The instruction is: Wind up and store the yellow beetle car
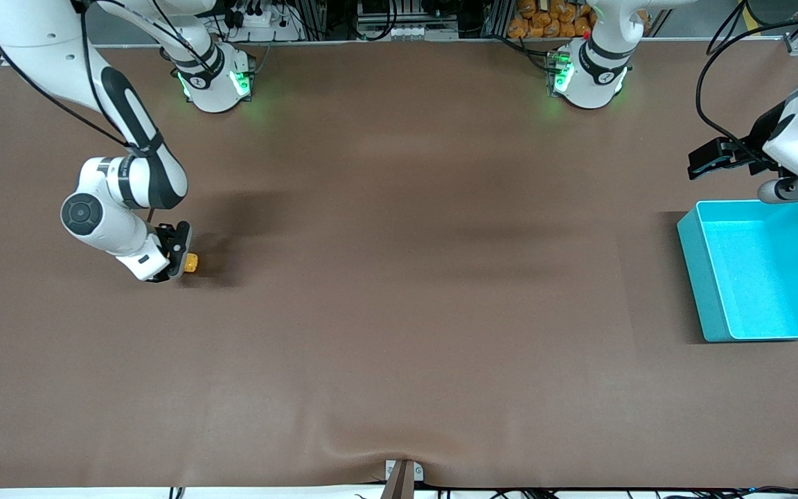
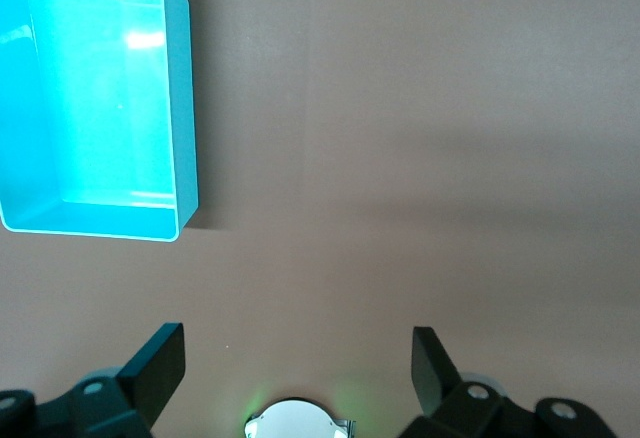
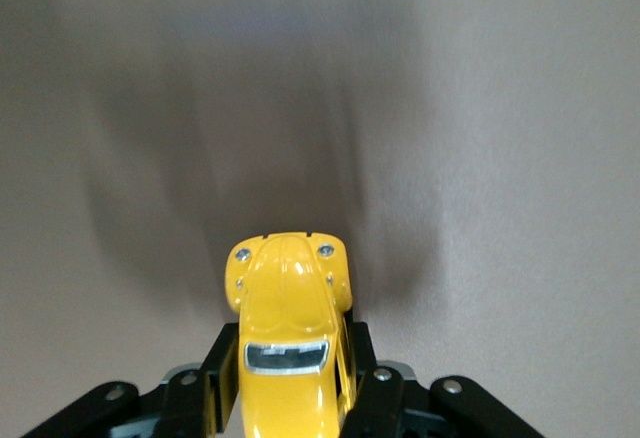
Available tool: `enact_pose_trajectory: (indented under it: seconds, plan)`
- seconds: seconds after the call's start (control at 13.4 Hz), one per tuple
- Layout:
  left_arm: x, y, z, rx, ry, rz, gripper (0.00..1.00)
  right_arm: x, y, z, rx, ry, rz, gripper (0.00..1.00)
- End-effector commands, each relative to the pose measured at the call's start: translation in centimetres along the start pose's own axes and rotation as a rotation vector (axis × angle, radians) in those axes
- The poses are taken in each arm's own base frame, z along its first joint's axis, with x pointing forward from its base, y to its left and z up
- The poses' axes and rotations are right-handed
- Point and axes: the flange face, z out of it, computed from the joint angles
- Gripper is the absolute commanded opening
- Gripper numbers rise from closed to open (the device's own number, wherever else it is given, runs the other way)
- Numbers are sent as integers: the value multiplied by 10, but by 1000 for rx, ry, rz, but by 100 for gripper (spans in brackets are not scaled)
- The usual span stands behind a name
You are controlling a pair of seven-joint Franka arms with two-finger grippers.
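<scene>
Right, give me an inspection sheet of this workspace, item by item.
Surface: brown table, a wrinkle at the edge nearest the front camera.
Job's things: yellow beetle car at the right arm's end; turquoise bin at the left arm's end, nothing in it.
Clutter: nothing seen.
Grippers: right gripper low at the table, fingers against the car's sides; left gripper open, waiting beside the bin.
Cables: black cables along both arms.
Surroundings: equipment and orange items past the bases.

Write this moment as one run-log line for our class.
right pincer: opening around yellow beetle car, low at right arm's end | left pincer: open, waiting beside turquoise bin | bin: empty
</scene>
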Motion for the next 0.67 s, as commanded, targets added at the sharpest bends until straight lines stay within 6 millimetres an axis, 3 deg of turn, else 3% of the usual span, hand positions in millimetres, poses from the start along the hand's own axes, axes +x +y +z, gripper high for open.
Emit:
enact_pose_trajectory:
  seconds: [0.0, 0.37, 0.6]
  plan:
    - [-5, 0, -6, -7, 0, -14, 100, -14, 4, 21, 6, -5, -7, 100]
    - [-5, 3, -5, -6, -1, -10, 100, -19, 23, -31, 64, -15, 9, 100]
    - [-5, 5, -8, -7, 10, -5, 100, -41, 22, -63, 72, -3, 63, 100]
